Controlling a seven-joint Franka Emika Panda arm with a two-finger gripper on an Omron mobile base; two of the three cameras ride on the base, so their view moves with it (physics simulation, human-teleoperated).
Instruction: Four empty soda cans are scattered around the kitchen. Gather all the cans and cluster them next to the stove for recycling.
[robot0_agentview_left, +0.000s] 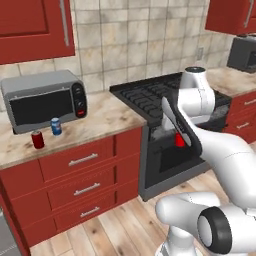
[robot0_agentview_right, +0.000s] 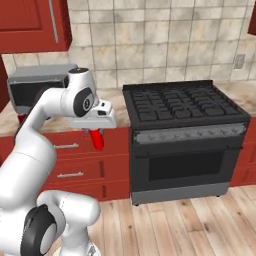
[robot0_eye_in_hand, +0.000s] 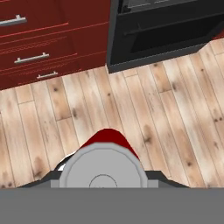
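**Red can in hand, stove not yet reached**

The end effector (robot0_agentview_right: 96, 136) is pressed together on a red soda can (robot0_agentview_right: 97, 139), pinching it by its upper part so the body hangs below the fingers. In the hand view the can's silver top (robot0_eye_in_hand: 103, 168) sits right at the fingertips, with the wood plank floor (robot0_eye_in_hand: 166, 109) far beneath. The held can hangs in the air in front of the red drawers (robot0_agentview_right: 70, 160), just beside the left front corner of the stove (robot0_agentview_right: 182, 107) and below the level of the surface.

On progress: this can looks to be in transit and is not yet set down. Two more cans stand on the surface (robot0_agentview_left: 107, 117) to the left of the stove, near its front edge and in front of the grey toaster oven (robot0_agentview_left: 44, 100): a red one (robot0_agentview_left: 37, 139) and a blue one (robot0_agentview_left: 56, 126), close together but well apart from the stove. I judge these may need shifting nearer the cooktop. A fourth can cannot be placed from these pictures. So the gathering is underway, with no can clearly clustered beside the stove yet.
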